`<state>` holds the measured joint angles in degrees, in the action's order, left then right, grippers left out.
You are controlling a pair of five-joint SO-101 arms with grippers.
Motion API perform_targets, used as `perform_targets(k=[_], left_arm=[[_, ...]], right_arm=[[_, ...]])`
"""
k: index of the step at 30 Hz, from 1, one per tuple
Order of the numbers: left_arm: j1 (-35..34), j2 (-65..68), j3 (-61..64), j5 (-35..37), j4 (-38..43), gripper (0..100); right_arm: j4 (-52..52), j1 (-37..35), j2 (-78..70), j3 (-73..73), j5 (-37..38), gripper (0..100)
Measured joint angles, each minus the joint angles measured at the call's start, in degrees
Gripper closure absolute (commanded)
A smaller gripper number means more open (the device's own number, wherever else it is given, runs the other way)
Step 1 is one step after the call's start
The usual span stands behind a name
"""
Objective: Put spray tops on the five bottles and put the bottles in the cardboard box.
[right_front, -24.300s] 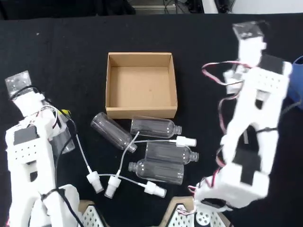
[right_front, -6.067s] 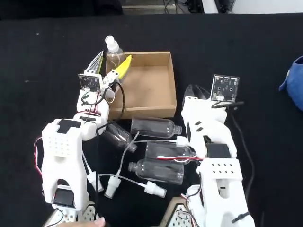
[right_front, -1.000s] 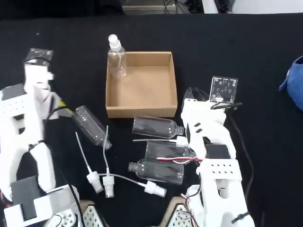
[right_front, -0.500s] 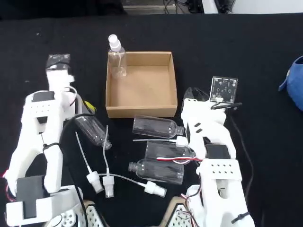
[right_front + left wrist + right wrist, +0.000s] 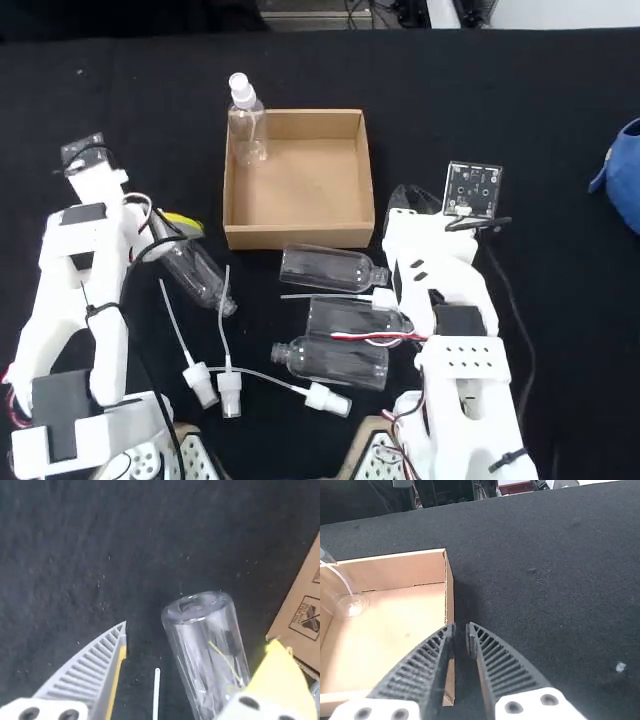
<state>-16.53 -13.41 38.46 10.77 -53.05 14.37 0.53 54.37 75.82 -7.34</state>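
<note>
The cardboard box [image 5: 300,185] sits mid-table, and one capped bottle [image 5: 245,120] stands in its far left corner, seen too as the capped bottle [image 5: 342,597]. A clear uncapped bottle [image 5: 197,272] lies left of the box. My left gripper [image 5: 168,232] is open astride its base end; the bottle [image 5: 205,640] lies between the grey finger [image 5: 95,675] and the yellow finger [image 5: 275,680]. Three more uncapped bottles [image 5: 345,320] lie in front of the box. Several spray tops [image 5: 225,388] lie near the front edge. My right gripper [image 5: 459,630] is shut and empty beside the box's right wall [image 5: 449,625].
A spray top's dip tube [image 5: 156,695] lies beside the bottle under my left gripper. Another spray top [image 5: 392,297] rests against the right arm [image 5: 440,300]. A blue object [image 5: 622,170] sits at the table's right edge. Bare black cloth lies behind and to the right of the box.
My left arm has swung in from the far left and come down over the bottle lying left of the box. The right arm has moved in beside the box, and the three bottles in front of the box have stayed put.
</note>
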Motion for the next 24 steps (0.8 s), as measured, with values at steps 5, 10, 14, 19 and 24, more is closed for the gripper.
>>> perform_targets(k=[5,10,14,19,24], left_arm=[[2.9,0.0,2.3,0.7,0.8,74],[3.1,0.0,5.6,0.7,6.2,82],[2.5,0.0,7.6,0.8,7.9,94],[-1.8,0.0,7.6,0.8,8.1,97],[-10.5,0.0,4.7,2.6,8.1,97]], right_arm=[[0.0,0.0,0.0,0.0,0.0,97.3],[0.0,0.0,0.0,0.0,0.0,97.3],[0.0,0.0,0.0,0.0,0.0,97.3],[0.0,0.0,0.0,0.0,0.0,97.3],[0.0,0.0,0.0,0.0,0.0,97.3]])
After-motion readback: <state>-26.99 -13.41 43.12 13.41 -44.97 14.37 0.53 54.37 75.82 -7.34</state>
